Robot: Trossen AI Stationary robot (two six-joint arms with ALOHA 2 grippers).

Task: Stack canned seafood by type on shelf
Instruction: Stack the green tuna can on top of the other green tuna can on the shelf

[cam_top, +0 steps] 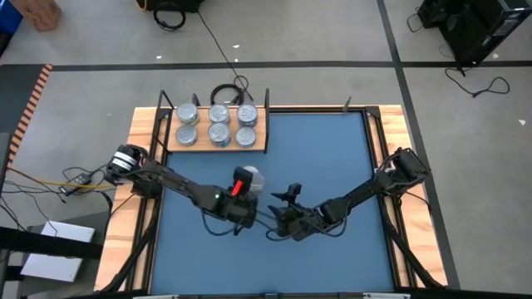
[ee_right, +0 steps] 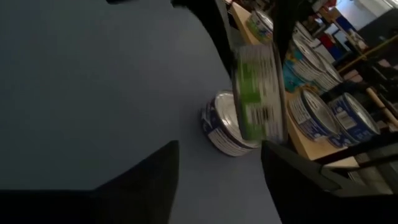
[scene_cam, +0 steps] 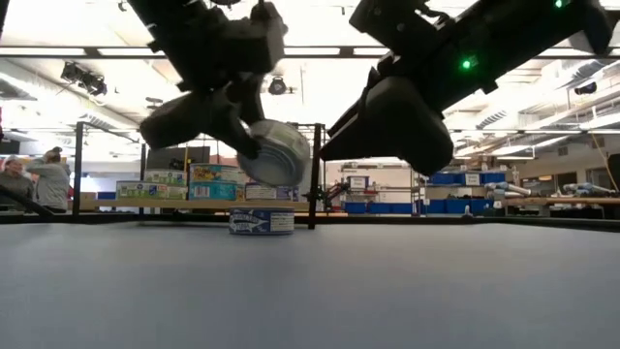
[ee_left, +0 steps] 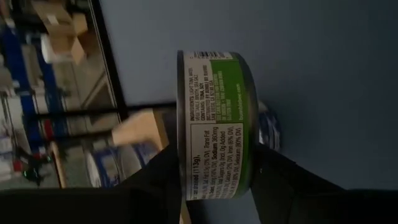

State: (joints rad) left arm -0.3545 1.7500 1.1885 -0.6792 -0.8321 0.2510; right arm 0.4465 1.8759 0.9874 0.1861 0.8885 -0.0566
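My left gripper (cam_top: 248,184) is over the middle of the blue mat, shut on a green-labelled tin (ee_left: 217,124) that shows tilted in the low view (scene_cam: 276,153). A blue-labelled tin (ee_right: 224,127) rests flat on the mat just beyond it (scene_cam: 262,221). My right gripper (ee_right: 217,186) is open beside them (cam_top: 289,198), toward the table's right, touching nothing. The wooden shelf (cam_top: 258,148) lies at the far left edge and carries several tins (cam_top: 219,124) in two rows. My left gripper pinches the green-labelled tin between its two fingers (ee_left: 161,180), one on each flat face, so the labelled side wall (ee_left: 214,155) faces the wrist camera. The fingers come slanting down from the table's left. The tin is lifted clear of the mat, standing on edge and tilted.
Black upright posts (cam_top: 268,100) stand at the shelf's ends. The blue mat (cam_top: 332,158) has open room toward the right and far side. Black rails run along the table's left and right edges (cam_top: 378,141). People show far off in the room (scene_cam: 39,174).
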